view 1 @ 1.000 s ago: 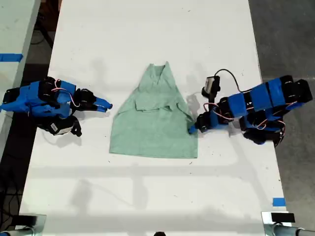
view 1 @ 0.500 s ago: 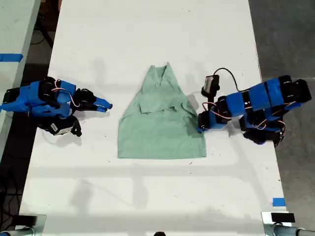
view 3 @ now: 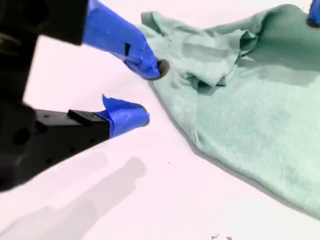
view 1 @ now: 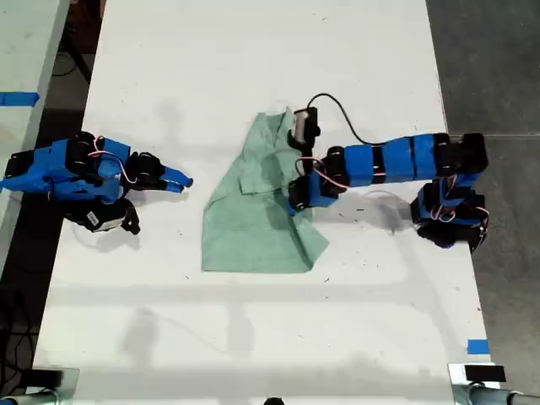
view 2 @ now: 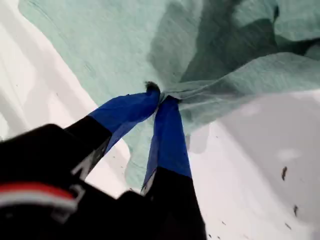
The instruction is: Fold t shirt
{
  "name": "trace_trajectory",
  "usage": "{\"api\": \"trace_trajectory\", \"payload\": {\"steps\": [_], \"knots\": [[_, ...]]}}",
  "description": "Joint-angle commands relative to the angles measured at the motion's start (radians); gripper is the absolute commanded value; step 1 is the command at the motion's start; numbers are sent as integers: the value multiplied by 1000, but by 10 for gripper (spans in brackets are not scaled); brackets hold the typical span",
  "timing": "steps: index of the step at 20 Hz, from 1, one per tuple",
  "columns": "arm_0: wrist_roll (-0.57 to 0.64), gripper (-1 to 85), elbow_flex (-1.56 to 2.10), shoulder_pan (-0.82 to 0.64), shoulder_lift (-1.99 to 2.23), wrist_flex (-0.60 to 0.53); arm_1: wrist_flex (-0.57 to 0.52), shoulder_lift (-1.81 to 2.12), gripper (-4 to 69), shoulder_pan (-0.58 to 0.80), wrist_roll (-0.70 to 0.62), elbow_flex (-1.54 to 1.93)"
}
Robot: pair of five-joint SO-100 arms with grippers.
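The pale mint-green t shirt (view 1: 253, 232) lies on the white table (view 1: 253, 51), narrow end toward the far edge. Its side on the exterior view's right is lifted and drawn over the middle. My first gripper (view 1: 297, 202) reaches in from the exterior view's right and is shut on a bunched fold of the t shirt (view 2: 100, 45), the blue fingertips (view 2: 150, 100) pinched together on the cloth. My second gripper (view 1: 181, 180) rests on the table at the exterior view's left, open and holding nothing. In its wrist view the second gripper (view 3: 147, 95) sits just short of the t shirt (view 3: 250, 115).
A strip of blue tape (view 1: 477, 346) marks the table near the exterior view's lower right. The table's long edge borders dark floor (view 1: 489, 67) on that side. A second pale surface with blue tape (view 1: 17, 98) stands at the exterior view's left.
My first gripper has swung toward the exterior view's left, carrying the shirt's edge over its middle. Before that the whole shirt slid slightly rightward. The second arm has not moved.
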Motion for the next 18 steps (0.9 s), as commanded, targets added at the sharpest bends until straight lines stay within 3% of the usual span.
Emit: {"api": "trace_trajectory", "payload": {"steps": [1,3,5,7,11,12,13,15,18], "knots": [[-18,113,8,-5,6,-23,58,-267,12,-29,-57,-445],[-18,113,8,-5,6,-23,14,-353,28,-25,-69,-483],[-18,113,8,-5,6,-23,17,-348,194,-14,-71,-443],[-18,113,8,-5,6,-23,71,-268,215,-11,-67,-420],[-18,113,8,-5,6,-23,268,95,180,6,-40,-270],[-18,113,8,-5,6,-23,288,224,68,12,-25,-163],[-18,113,8,-5,6,-23,284,370,15,18,-6,-17],[-18,113,8,-5,6,-23,233,678,16,20,35,328],[-18,113,8,-5,6,-23,48,1134,16,-17,121,920]]}}
